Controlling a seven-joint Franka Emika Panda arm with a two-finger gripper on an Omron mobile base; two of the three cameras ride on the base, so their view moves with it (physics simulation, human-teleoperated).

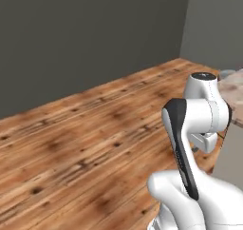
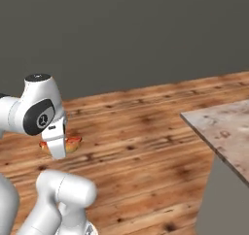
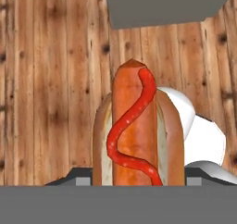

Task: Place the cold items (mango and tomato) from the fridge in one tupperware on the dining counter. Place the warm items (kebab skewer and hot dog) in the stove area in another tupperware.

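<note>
The hot dog, an orange-red sausage with a red sauce squiggle in a tan bun, stands lengthwise between my gripper's two dark fingertips, held above the wooden floor. From the right base view the hot dog peeks out from behind the white hand, and the gripper is shut on it. The dining counter, a beige-pink marbled slab, lies to the right, well apart from the hand. Its edge also shows beyond the arm in the left base view.
Wooden plank floor spreads under and ahead of the arm, with a dark grey wall behind it. A flat grey block sits past the hot dog's far end in the hand view.
</note>
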